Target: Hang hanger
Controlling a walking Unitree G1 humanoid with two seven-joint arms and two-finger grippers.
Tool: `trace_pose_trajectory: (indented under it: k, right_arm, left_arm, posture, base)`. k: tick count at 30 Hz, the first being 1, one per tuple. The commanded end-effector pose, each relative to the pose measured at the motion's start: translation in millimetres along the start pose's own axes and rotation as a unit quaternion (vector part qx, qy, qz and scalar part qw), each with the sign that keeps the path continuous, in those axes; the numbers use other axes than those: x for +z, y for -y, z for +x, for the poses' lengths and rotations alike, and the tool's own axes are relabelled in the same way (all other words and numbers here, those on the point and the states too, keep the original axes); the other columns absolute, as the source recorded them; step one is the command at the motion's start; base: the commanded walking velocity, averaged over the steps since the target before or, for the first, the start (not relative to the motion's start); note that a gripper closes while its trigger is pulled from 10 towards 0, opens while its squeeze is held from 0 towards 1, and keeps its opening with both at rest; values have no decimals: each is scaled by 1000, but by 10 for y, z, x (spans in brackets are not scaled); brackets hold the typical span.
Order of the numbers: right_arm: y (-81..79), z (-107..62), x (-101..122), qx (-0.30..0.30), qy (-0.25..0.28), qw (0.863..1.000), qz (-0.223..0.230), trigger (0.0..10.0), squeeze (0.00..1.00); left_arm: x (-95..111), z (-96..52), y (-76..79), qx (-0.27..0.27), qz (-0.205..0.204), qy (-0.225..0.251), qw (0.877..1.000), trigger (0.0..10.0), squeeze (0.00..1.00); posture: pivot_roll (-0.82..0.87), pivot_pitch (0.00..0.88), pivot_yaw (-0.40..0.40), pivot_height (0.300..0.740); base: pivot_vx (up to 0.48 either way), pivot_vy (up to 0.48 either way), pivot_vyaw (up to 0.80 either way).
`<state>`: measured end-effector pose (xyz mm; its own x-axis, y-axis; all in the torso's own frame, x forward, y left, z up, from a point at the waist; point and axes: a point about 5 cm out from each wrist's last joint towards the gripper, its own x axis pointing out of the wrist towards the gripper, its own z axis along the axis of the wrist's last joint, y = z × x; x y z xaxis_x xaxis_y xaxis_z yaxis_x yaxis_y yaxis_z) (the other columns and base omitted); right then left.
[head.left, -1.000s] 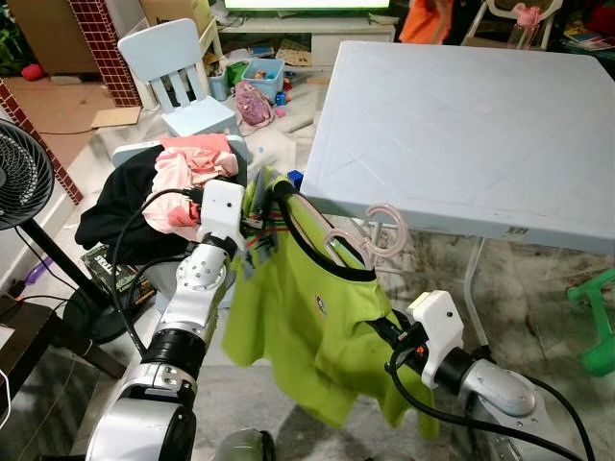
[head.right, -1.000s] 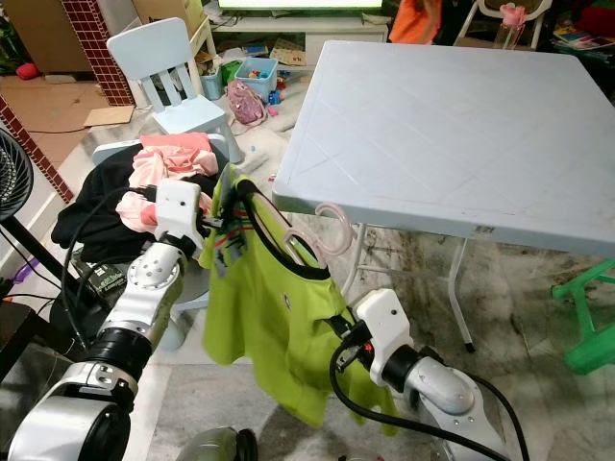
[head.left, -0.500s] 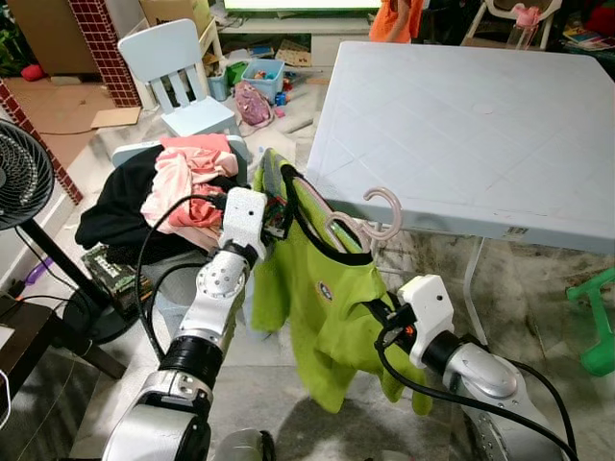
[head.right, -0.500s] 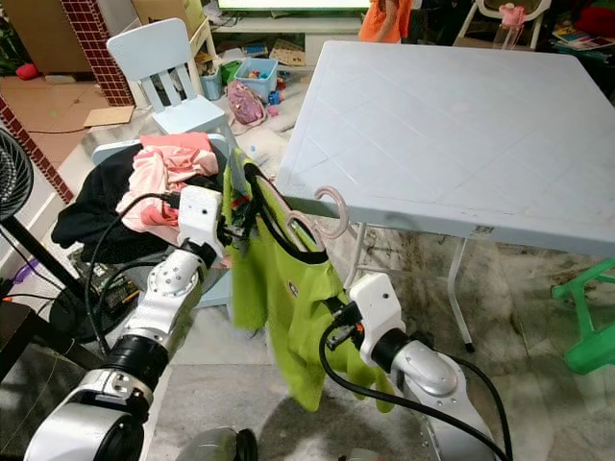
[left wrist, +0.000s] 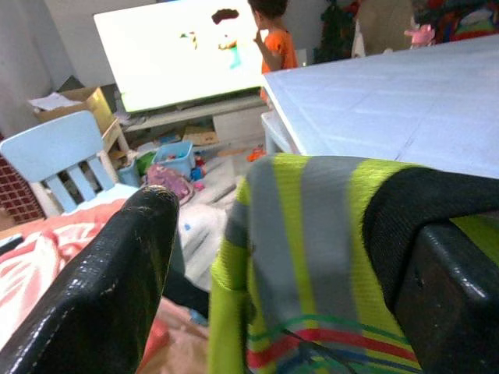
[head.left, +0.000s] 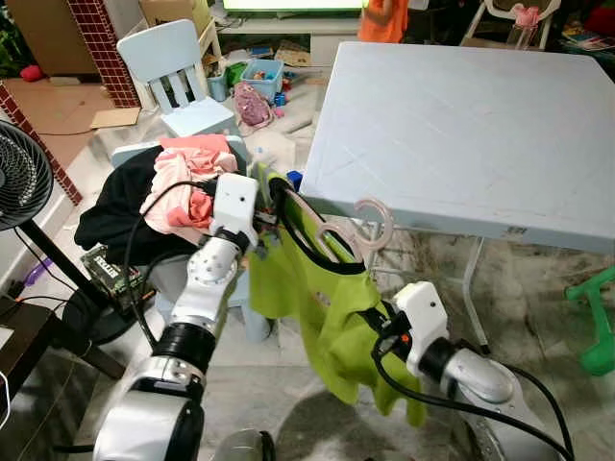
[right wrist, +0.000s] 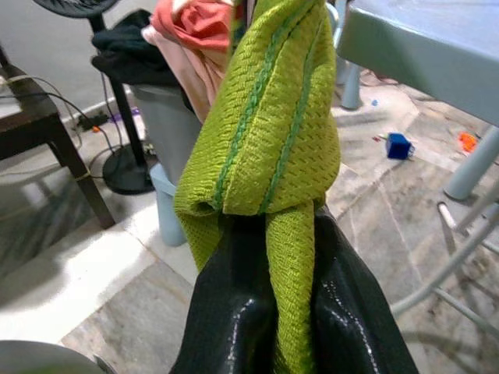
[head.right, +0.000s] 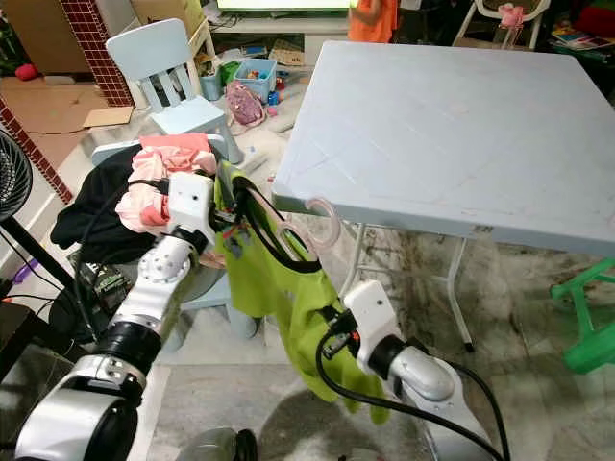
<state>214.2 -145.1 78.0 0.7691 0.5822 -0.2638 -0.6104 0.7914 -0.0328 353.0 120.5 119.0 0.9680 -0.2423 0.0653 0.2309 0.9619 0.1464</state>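
The left gripper (head.left: 261,213), at centre-left of the left eye view, has its two black fingers (left wrist: 117,280) spread apart in the wrist view, with the striped shoulder and black collar of a green shirt (head.left: 327,307) draped over the farther finger; whether they actually pinch the cloth I cannot tell. The right gripper (head.left: 380,322), lower and right of centre, is closed tight on a fold of the same shirt, the knit cloth bunched between its fingers (right wrist: 343,327) in the right wrist view. The shirt hangs stretched between the two grippers, its collar up toward the left gripper and its hem drooping below the right one toward the bottom of the frame. A pink hanger (head.left: 370,226) sits inside the collar, its hook rising just beside the near edge of a pale blue table (head.left: 480,125) that takes up the upper right of the frame. Behind the left arm, at middle left, a pile of pink and black clothes (head.left: 173,187) lies heaped on a bin. A light blue chair (head.left: 178,77) stands at upper left, a black fan (head.left: 19,178) at the left edge, and a green stool (head.left: 601,322) at the right edge. A person in an orange top (left wrist: 274,48) stands by a bright screen (left wrist: 179,54) in the left wrist view.
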Motion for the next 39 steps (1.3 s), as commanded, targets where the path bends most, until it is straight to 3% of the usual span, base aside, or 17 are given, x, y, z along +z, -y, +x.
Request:
trace_pose_trajectory:
  k: [1, 11, 24, 29, 33, 37, 39]
  right_arm:
    - [99, -33, 79, -22, 19, 1000, -8, 10000, 0]
    - [226, -35, 60, -58, 11, 998, -9, 10000, 0]
    - [375, -162, 8, -100, -2, 995, -12, 10000, 0]
    - [332, -188, 26, -78, 4, 997, -5, 10000, 0]
    - [230, -232, 51, -23, 8, 1000, -3, 10000, 0]
    - [271, -238, 102, -22, 19, 1000, 5, 10000, 0]
    - [295, -283, 82, -12, 8, 1000, -12, 10000, 0]
  left_arm:
    - [31, 7, -112, 16, 5, 5, 1000, 10000, 0]
    - [5, -14, -198, 21, 24, 1, 1000, 10000, 0]
    - [15, -7, -285, 22, 46, 0, 999, 10000, 0]
    - [10, -8, -322, 25, 53, -2, 998, 10000, 0]
    - [3, -9, -344, 26, 58, -5, 998, 10000, 0]
    - [-38, -21, -300, 3, 64, -15, 998, 10000, 0]
    - [-34, -30, -342, 1, 92, -13, 996, 10000, 0]
  posture:
    - [-102, 0, 50, 740]
    - [-96, 0, 47, 740]
    - [-99, 0, 45, 740]
    - [-100, 0, 44, 740]
    - [-99, 0, 42, 740]
    - [-100, 0, 43, 740]
    - [-100, 0, 43, 740]
  base:
    - [0, 0, 0]
    - [0, 0, 0]
    - [0, 0, 0]
    - [0, 0, 0]
    - [0, 0, 0]
    - [0, 0, 0]
    - [0, 0, 0]
